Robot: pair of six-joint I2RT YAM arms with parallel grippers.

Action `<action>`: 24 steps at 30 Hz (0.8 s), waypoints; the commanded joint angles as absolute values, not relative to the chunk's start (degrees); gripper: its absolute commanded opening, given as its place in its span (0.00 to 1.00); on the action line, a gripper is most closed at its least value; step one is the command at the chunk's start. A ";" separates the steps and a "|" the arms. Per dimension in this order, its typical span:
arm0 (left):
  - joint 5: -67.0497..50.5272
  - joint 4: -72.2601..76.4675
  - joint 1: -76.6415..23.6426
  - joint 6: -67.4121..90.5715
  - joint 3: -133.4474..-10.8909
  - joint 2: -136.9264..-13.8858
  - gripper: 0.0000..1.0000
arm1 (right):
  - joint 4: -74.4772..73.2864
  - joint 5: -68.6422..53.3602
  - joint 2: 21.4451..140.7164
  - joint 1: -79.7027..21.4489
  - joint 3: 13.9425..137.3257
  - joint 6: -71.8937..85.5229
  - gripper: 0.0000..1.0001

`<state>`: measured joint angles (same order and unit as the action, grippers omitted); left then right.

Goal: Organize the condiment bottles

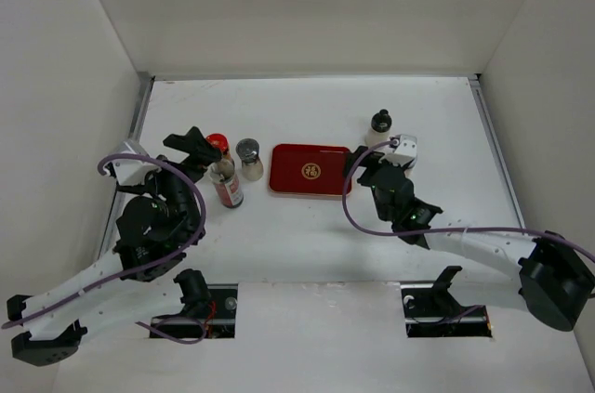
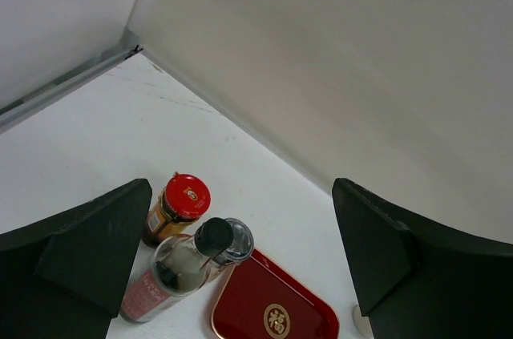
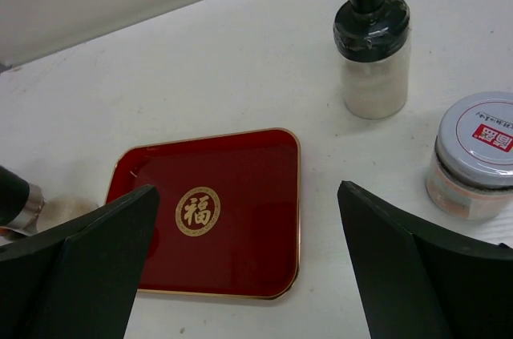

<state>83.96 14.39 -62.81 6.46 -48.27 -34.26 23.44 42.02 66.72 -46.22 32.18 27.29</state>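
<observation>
both claws gape, holding nothing. your left gripper hovers over the red-capped jar, slim black-capped bottle and grey-capped shaker, clustered beside the red tray. your right gripper overhangs the tray, with the squat black-capped bottle and grey-lidded jar beyond. no bottle stands on the tray, so organizing looks barely begun.

Bright even light, soft shadows, pics sharp, no glare.
</observation>
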 commanded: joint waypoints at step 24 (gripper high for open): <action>63.10 15.65 -49.34 -10.37 -64.44 -56.78 0.98 | 37.89 37.00 62.77 -48.74 26.02 22.93 0.07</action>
